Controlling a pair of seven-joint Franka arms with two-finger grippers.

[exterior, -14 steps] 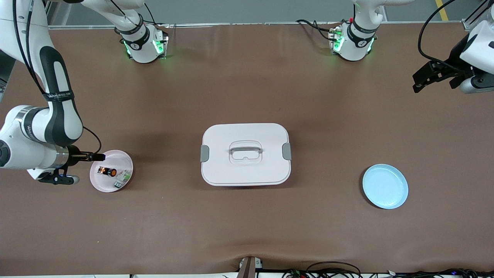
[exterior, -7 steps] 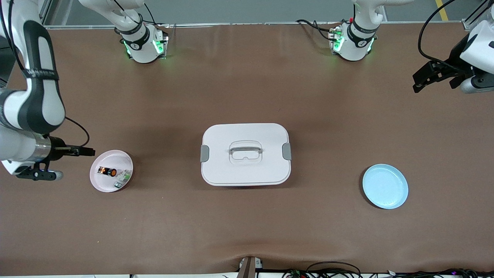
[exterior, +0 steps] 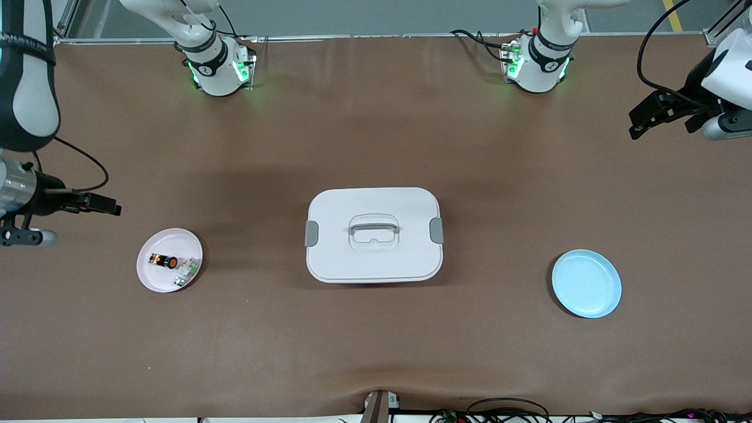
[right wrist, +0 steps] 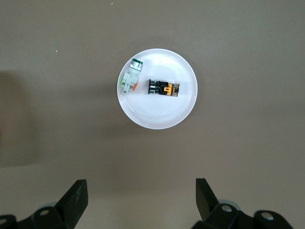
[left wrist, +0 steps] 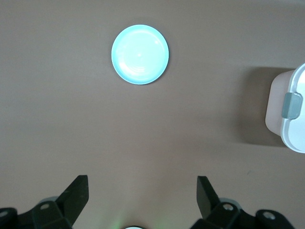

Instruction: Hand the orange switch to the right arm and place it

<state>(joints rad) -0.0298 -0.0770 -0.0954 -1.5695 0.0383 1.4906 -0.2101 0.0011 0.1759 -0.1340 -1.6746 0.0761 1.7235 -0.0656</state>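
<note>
The orange switch [exterior: 163, 260] [right wrist: 163, 88] lies on its side in a small pink plate [exterior: 147, 276] [right wrist: 157, 121] toward the right arm's end of the table, with nothing touching it. My right gripper [right wrist: 140, 200] hangs open and empty, high over bare table beside that plate and well apart from the switch. At the left arm's end of the table my left gripper [exterior: 643, 117] [left wrist: 142, 198] waits in the air, open and empty.
A small white-and-green part [exterior: 187, 269] [right wrist: 129, 78] shares the pink plate with the switch. A closed white box with a handle [exterior: 374, 235] [left wrist: 288, 107] sits mid-table. An empty light blue plate [exterior: 586, 284] [left wrist: 140, 54] lies toward the left arm's end.
My right gripper has pulled back from the pink plate's edge toward the table's end and risen, still open and empty. The switch and the left arm have not moved.
</note>
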